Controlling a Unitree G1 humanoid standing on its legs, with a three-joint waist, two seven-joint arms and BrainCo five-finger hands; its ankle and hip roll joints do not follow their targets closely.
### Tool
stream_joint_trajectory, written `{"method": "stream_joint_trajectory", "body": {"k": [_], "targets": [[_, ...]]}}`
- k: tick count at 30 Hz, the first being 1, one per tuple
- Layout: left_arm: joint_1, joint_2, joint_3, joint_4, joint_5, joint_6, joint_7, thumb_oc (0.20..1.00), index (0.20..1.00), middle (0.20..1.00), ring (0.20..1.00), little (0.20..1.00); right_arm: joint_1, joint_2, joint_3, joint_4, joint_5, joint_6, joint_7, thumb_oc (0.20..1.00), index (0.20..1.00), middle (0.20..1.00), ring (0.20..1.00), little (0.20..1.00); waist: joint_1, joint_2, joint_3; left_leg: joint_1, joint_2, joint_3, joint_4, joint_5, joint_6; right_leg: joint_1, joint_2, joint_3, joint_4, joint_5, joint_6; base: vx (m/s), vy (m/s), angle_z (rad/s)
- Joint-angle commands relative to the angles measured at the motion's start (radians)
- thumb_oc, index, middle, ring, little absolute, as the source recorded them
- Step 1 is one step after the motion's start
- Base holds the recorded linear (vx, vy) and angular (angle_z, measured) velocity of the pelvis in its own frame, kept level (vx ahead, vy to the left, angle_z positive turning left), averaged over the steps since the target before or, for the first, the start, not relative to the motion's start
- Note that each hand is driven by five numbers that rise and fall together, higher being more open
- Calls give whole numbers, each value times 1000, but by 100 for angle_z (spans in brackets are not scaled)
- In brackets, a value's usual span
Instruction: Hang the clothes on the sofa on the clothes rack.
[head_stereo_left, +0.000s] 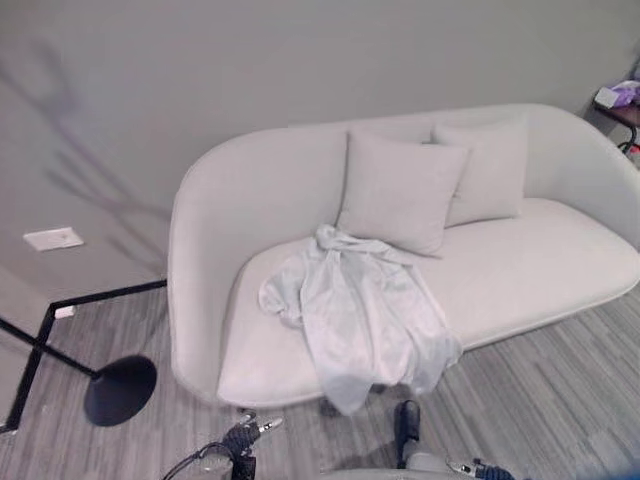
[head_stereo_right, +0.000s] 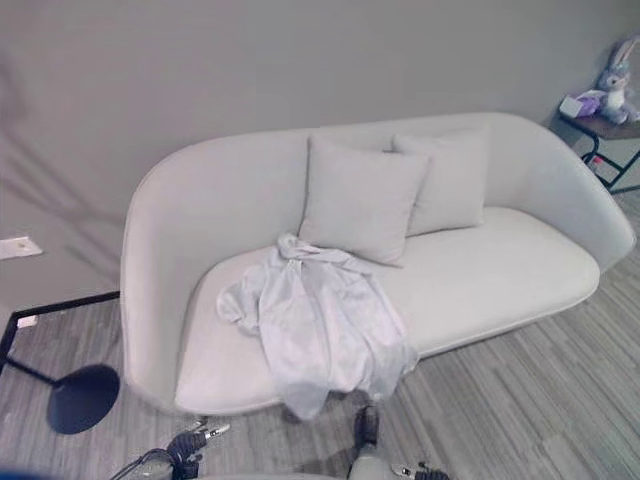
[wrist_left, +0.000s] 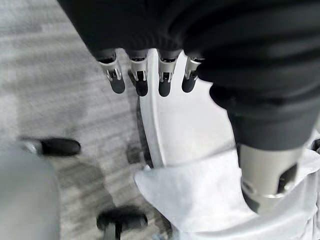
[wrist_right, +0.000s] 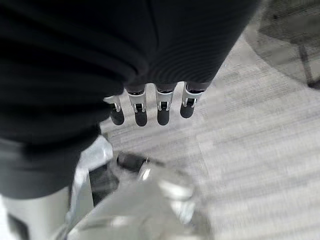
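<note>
Garment: a pale, silky white shirt or robe (head_stereo_left: 362, 312) is seen crumpled on the seat of the sofa, toward its left half; the lower hem is draped over the front seat edge and hangs toward the floor. No robot hand is touching it.
Sofa: a curved, off-white sofa (head_stereo_left: 540, 265) is set against a grey wall; the garment lies at about 7 o'clock from the seat's middle.
Cushions: two matching off-white cushions are leaned on the backrest; the nearer cushion (head_stereo_left: 400, 190) sits at 12 o'clock from the garment, with its lower corner just beside the garment's collar, and the second cushion (head_stereo_left: 490, 172) is partly tucked behind it at 2 o'clock.
Left robot hand: the left robot hand (wrist_left: 150, 75) is shown in the left wrist view with fingers straight and released, nothing grasped; the sofa's front edge and a fold of the white cloth are seen beyond it.
Right robot hand: the right robot hand (wrist_right: 150, 107) is shown in the right wrist view with fingers straight and released, held above the floor, nothing grasped.
Floor: grey wood-look planks (head_stereo_left: 560, 400) are laid in front of the sofa.
Floor lamp base: a round black base (head_stereo_left: 120, 390) with a thin black pole is placed at 9 o'clock from the sofa.
Side table: a small dark side table (head_stereo_right: 600, 128) is seen at 2 o'clock, past the sofa's right end; a plush rabbit (head_stereo_right: 612, 72) is set on it.
</note>
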Motion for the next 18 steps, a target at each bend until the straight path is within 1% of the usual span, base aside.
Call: {"method": "stream_joint_trajectory", "body": {"k": [1,3,4,5,6,7,8,9,10,11,12,13,14,15,16,17,18], "targets": [[-41,3,-2,-8,8,-24,0,1000,1000,1000,1000,1000,-40,-74,-18,7,18,-15,-10,1000,1000,1000,1000,1000,1,48,18,40,59,-40,7,-32,-77,28,52,6,-63,105,18,365,-278,135],[-36,4,-8,-19,-3,-24,-3,1000,1000,1000,1000,1000,-34,-89,-26,12,23,-15,-12,1000,1000,1000,1000,1000,0,61,14,46,106,-41,25,-19,-104,48,68,-12,-45,80,4,294,-234,108],[-36,2,-12,-24,-7,-23,-4,1000,1000,1000,1000,1000,-33,-94,-25,13,31,-18,-14,1000,1000,1000,1000,1000,-2,65,15,17,115,-43,93,-2,-115,66,74,-24,-46,65,-5,130,-124,50],[-36,2,-12,-24,-7,-23,-4,1000,1000,1000,1000,1000,-33,-94,-25,13,31,-18,-14,1000,1000,1000,1000,1000,-2,65,14,16,115,-44,94,-3,-115,65,74,-24,-46,65,-5,189,-206,33],[-32,5,-12,-41,-18,-20,-9,1000,1000,1000,1000,1000,-33,-106,-26,3,42,-22,-15,1000,1000,1000,1000,1000,4,63,26,-37,103,-44,235,34,-132,107,87,-35,-49,34,-24,142,-167,21],[-32,5,-9,-47,-29,-19,-12,1000,1000,1000,1000,1000,-40,-110,-24,-2,55,-25,-15,1000,1000,1000,1000,1000,9,59,37,-87,75,-48,330,59,-136,134,90,-41,-58,18,-35,142,-167,14],[-32,5,-9,-47,-29,-19,-12,1000,1000,1000,1000,1000,-40,-110,-24,-2,55,-25,-15,1000,1000,1000,1000,1000,8,59,37,-88,75,-48,332,59,-136,133,90,-41,-58,18,-35,41,-86,0],[-33,5,-2,-52,-40,-19,-6,1000,1000,1000,1000,1000,-49,-114,-24,-11,66,-26,-18,1000,1000,1000,1000,1000,14,50,54,-138,60,-42,416,102,-146,156,90,-41,-60,6,-47,106,-117,-10],[-47,11,13,-50,-70,-19,1,1000,1000,1000,1000,1000,-78,-123,-24,-35,80,-35,-27,1000,1000,1000,1000,1000,30,21,81,-265,88,49,468,125,-140,197,76,-46,-66,-27,-59,109,-117,12],[-47,11,13,-50,-70,-19,0,1000,1000,1000,1000,1000,-78,-123,-24,-35,80,-35,-27,1000,1000,1000,1000,1000,33,22,83,-262,90,52,469,122,-140,199,78,-43,-66,-28,-59,239,-17,12],[-47,12,19,-50,-79,-25,5,1000,1000,1000,1000,1000,-84,-126,-26,-44,93,-43,-27,1000,1000,1000,1000,1000,46,15,81,-279,131,86,315,91,-136,220,65,-45,-66,-49,-46,160,43,11],[-47,12,19,-50,-79,-25,5,1000,1000,1000,1000,1000,-84,-126,-26,-44,93,-43,-27,1000,1000,1000,1000,1000,50,16,84,-269,133,89,308,91,-137,225,66,-42,-66,-50,-46,234,101,-10],[-45,11,17,-50,-78,-28,7,1000,1000,1000,1000,1000,-87,-127,-26,-53,91,-46,-29,1000,1000,1000,1000,1000,55,26,83,-272,163,90,212,123,-142,233,66,-44,-66,-60,-40,190,191,-13],[-48,8,4,-40,-67,-23,9,1000,1000,1000,1000,1000,-87,-131,-15,-46,76,-43,-31,1000,1000,1000,1000,1000,75,52,80,-294,200,70,76,207,-158,250,67,-48,-66,-81,-32,187,190,-5],[-48,7,4,-40,-67,-23,9,1000,1000,1000,1000,1000,-87,-132,-15,-45,76,-43,-31,1000,1000,1000,1000,1000,75,53,82,-286,202,71,66,211,-159,253,68,-48,-66,-83,-32,167,205,-4],[-47,10,11,-31,-75,-32,12,1000,1000,1000,1000,1000,-98,-124,-5,-46,64,-38,-30,1000,1000,1000,1000,1000,75,56,67,-257,208,70,39,189,-164,255,63,-38,-66,-86,-23,128,153,-4],[-41,11,13,-23,-72,-31,10,1000,1000,1000,1000,1000,-78,-115,-12,-50,60,-39,-29,1000,1000,1000,1000,1000,69,63,55,-242,206,67,28,187,-169,266,56,-41,-66,-89,-15,160,231,-28]]}}
